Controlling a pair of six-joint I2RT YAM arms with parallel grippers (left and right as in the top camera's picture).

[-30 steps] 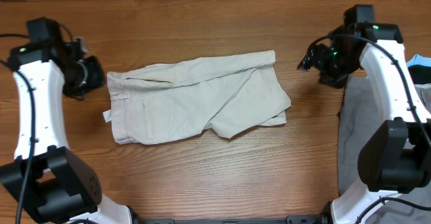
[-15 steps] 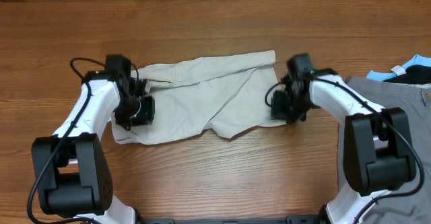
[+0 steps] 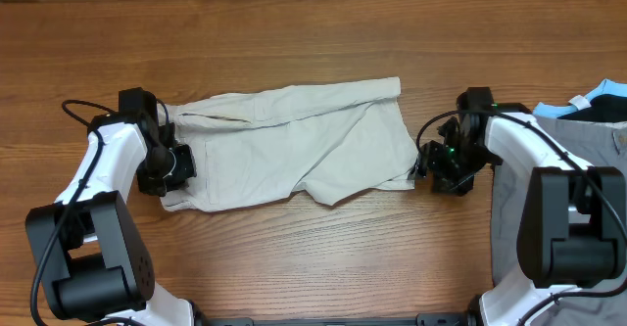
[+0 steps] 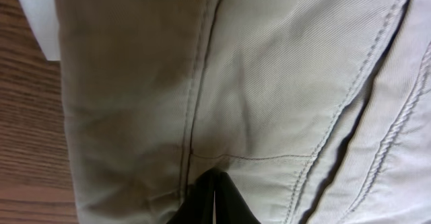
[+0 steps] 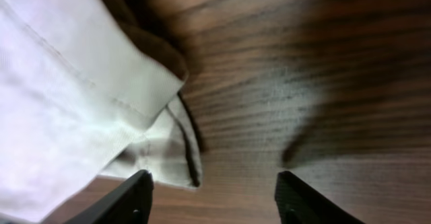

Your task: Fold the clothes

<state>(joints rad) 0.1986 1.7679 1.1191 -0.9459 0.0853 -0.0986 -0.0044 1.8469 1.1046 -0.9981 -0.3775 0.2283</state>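
The beige shorts [image 3: 284, 150] lie flat across the middle of the wooden table, waistband to the left, leg hems to the right. My left gripper [image 3: 168, 169] is at the waistband's left end. In the left wrist view its black fingertips [image 4: 214, 198] are pressed together on the beige cloth [image 4: 269, 83] beside a seam, and the white tag [image 4: 37, 15] shows at top left. My right gripper [image 3: 431, 166] is at the right leg hem. In the right wrist view it [image 5: 215, 197] is open, low over the wood, with the hem corner [image 5: 172, 157] between its fingers.
A grey garment [image 3: 507, 230] lies at the right edge of the table under my right arm. A black and light-blue garment [image 3: 594, 103] sits at the far right. Bare wood surrounds the shorts in front and behind.
Both grippers have moved outward along the shorts, the left to the waistband's end and the right to the leg hem's edge. The shorts have hardly shifted.
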